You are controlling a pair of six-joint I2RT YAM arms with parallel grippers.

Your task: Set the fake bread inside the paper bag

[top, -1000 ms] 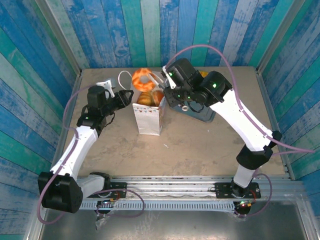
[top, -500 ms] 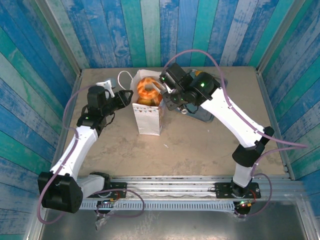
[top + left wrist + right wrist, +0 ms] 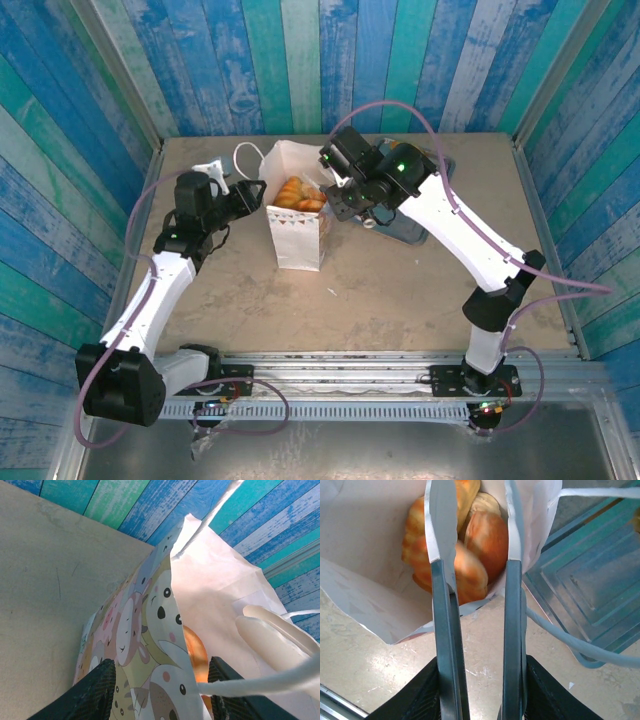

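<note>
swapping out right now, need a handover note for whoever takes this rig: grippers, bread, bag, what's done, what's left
Left gripper: open, jaws astride the paper bag at its printed side wall, near the rim.
Right gripper: shut on the tongs; their tips stand apart with nothing between them, over the bag's open mouth.
Fake bread: several pieces lie inside the upright bag.
Tray: beside the bag, partly hidden under the right arm.
Done: those pieces bagged.
Left: check the tray for more bread and bag any found.
</note>
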